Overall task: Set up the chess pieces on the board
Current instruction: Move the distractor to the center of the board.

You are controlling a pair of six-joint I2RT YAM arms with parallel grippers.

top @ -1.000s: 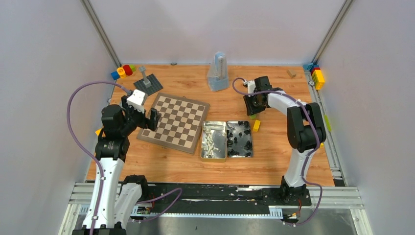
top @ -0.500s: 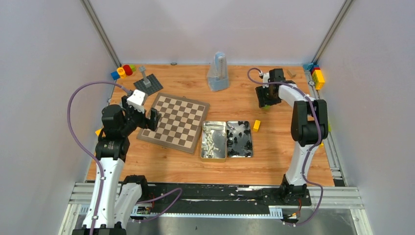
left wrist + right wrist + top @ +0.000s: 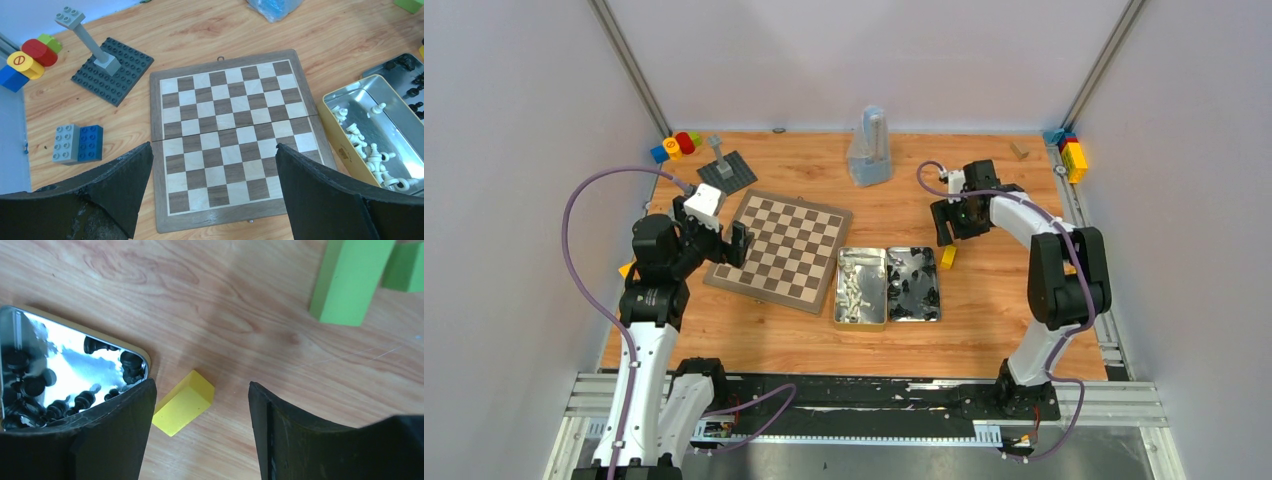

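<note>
**Right arm back at the tins, claw spread, green block just set down**

Changes over the last second:
- The right gripper [image 3: 946,222] swung out toward the far right of the table, then came back. It now hangs just far of the black-piece tin [image 3: 65,357].
- Its jaws widened most of the way and now stand well apart. The wrist view shows only bare wood and a yellow block [image 3: 182,402] between them, so nothing is held.
- The yellow block lies just beside the tin's far-right corner, not touching. It hasn't moved.
- Two green blocks [image 3: 350,280] lie further out on the right (the detour was to set one down there).
- The left gripper [image 3: 213,146] hasn't budged. It hovers over the near-left edge of the board [image 3: 235,135], jaws fully spread and empty.

Task things:
- The board lies flat, left of centre, with every square bare.
- The white pieces [image 3: 367,150] are all heaped in the gold-rimmed tin [image 3: 347,86], just right of the board.
- The black pieces [image 3: 30,385] are jumbled in the tin next to it on the right.

My read:
- Setup is at zero pieces.
- The right arm is now free and lined up near the yellow block, so picking that up looks like the next step.
- Later risk: the pieces are tiny and tangled, so a wide claw could snag two or bump the tin wall.
- The black-piece tin sits close to the approach path.
</note>
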